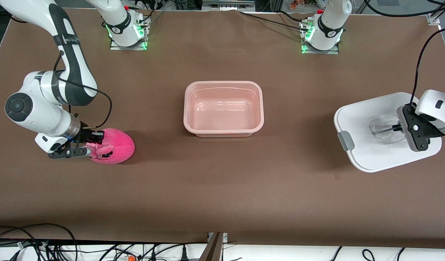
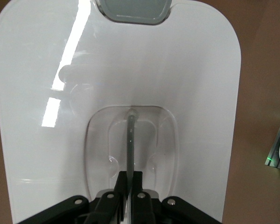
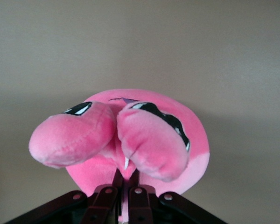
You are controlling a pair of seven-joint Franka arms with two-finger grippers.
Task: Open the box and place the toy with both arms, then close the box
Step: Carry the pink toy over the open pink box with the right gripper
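The box (image 1: 222,84), a translucent pinkish tub, stands open and empty at the table's middle. Its white lid (image 1: 363,119) (image 2: 186,70) is at the left arm's end of the table. My left gripper (image 1: 398,127) (image 2: 130,176) is shut on the lid's clear handle (image 1: 383,128) (image 2: 129,135). The lid is held up off the table. The bright pink toy (image 1: 115,145) (image 3: 144,135) sits on the table toward the right arm's end. My right gripper (image 1: 93,144) (image 3: 126,179) is shut on a pinch of its plush between two small lobes.
A grey clip (image 1: 346,140) (image 2: 135,10) sits on the lid's edge that faces the box. Brown tabletop stretches between toy, box and lid. Both arm bases (image 1: 127,30) (image 1: 322,34) stand along the table's edge farthest from the front camera. Cables lie along the nearest edge.
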